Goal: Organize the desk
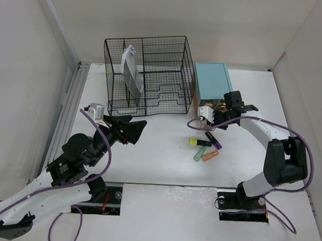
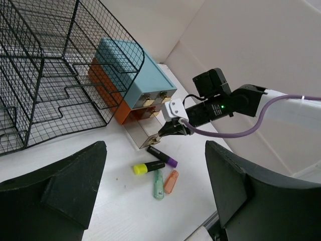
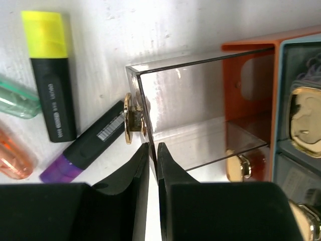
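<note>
Two arm bases sit at the near edge of the white table [image 1: 164, 169] in the overhead view. The left arm [image 1: 72, 162] reaches toward the middle, and its left pincer [image 1: 129, 130] hangs wide apart and empty, near the black wire rack [image 1: 147, 76] at the far left. A pale flat pack [image 1: 131, 70] stands inside the rack. The right arm [image 1: 272, 153] bends left toward the teal drawer box [image 1: 211, 82], with the right pincer [image 1: 200, 120] at the box's near face. Four pens lie loose just near of it: a yellow highlighter [image 1: 200, 142], a purple marker [image 1: 213, 140], a green pen [image 1: 200, 153] and an orange pen [image 1: 210, 155].

From the left wrist, both dark fingers [image 2: 241, 186] frame the scene with a broad gap and nothing held. Beyond them, the right arm's tip meets a clear drawer [image 2: 143, 135] drawn out of the box.

From the right wrist, the fingers [image 3: 135, 173] are pinched narrow on the clear drawer's front wall, just beside its gold knob [image 3: 129, 118]. The drawer looks empty.

Judging by this, tidying is at an early stage: the drawer is open, but all four pens lie out on the table and likely need stowing.
</note>
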`<action>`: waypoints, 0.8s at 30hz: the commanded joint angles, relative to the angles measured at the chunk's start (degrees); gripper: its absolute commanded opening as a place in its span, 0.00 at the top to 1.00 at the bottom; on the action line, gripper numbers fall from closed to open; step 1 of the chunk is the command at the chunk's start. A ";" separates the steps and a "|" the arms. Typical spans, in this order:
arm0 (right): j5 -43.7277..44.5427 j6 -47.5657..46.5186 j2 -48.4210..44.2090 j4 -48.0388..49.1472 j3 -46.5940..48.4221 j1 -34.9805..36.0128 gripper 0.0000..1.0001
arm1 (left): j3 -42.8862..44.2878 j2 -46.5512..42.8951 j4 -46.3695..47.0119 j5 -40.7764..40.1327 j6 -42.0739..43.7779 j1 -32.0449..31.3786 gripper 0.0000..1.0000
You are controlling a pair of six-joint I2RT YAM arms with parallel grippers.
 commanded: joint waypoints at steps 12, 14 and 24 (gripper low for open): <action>-3.06 3.95 -5.52 1.91 0.74 -0.52 0.49 | -0.40 -0.64 2.41 0.62 -0.19 -0.37 0.19; -3.59 5.53 -7.53 1.91 1.35 -0.52 0.49 | -0.40 -0.64 2.41 0.62 -0.19 -0.37 0.19; 5.37 34.67 -23.88 4.03 0.13 1.68 1.00 | -0.93 -0.12 3.64 1.76 0.33 -0.37 0.19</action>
